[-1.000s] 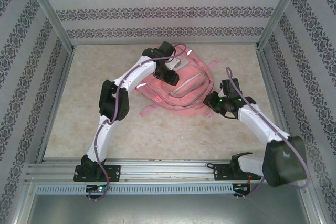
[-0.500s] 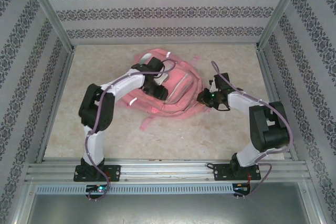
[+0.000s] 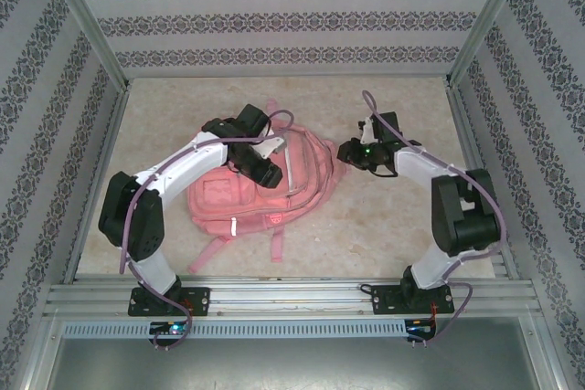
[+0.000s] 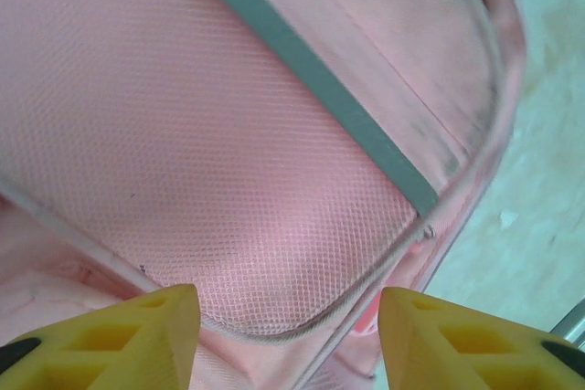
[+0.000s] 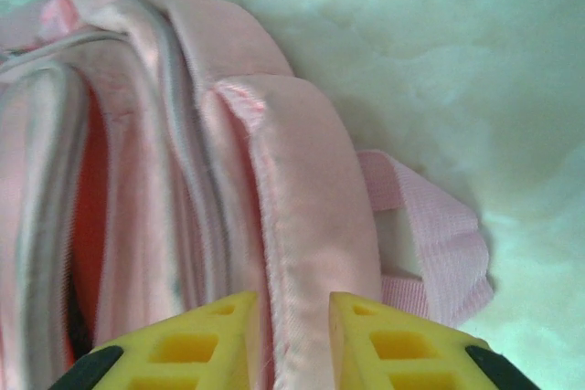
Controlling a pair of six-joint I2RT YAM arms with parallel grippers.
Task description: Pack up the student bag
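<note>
Right gripper [image 5: 292, 312] part open by the student bag's rim, left gripper [image 4: 288, 306] released above it, we judged a steady outward pull best.

The left arm [image 3: 174, 166] and right arm [image 3: 430, 171] are recorded as white links with black joint housings, a lilac cable [image 3: 373, 105] being routed along each. Yellow fingers [image 4: 119, 340] with moulded recesses are noted on the left gripper [image 4: 285, 317] and right gripper [image 5: 291, 317].
</note>
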